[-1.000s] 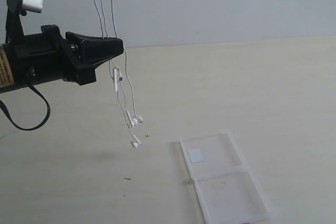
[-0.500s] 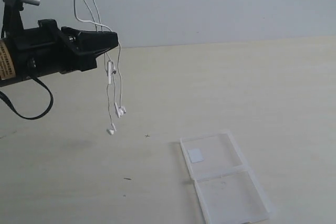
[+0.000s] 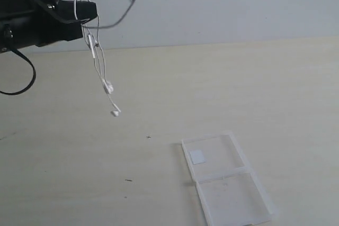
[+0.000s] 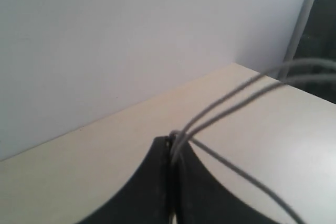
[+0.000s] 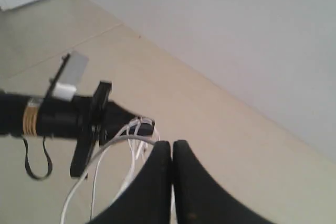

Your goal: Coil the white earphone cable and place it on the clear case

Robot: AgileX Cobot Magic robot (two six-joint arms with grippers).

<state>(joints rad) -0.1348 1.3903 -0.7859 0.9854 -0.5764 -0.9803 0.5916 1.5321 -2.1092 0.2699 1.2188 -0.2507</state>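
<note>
At far left the white earphone cable point(image 3: 108, 86) is clamped in the closed left end effector point(image 3: 89, 14); its upper strands are pinched by the right end effector point(image 5: 171, 148). If tugged, loops could be lost, well apart from the clear case point(image 3: 233, 194), near right

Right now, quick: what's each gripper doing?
Left gripper: closed, pinching the white earphone cable.
Right gripper: closed; cable strands run into its jaws, so it looks pinched there too.

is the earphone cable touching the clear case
Apart. The exterior view shows the cable dangling from the left gripper, clear of the case.
</note>
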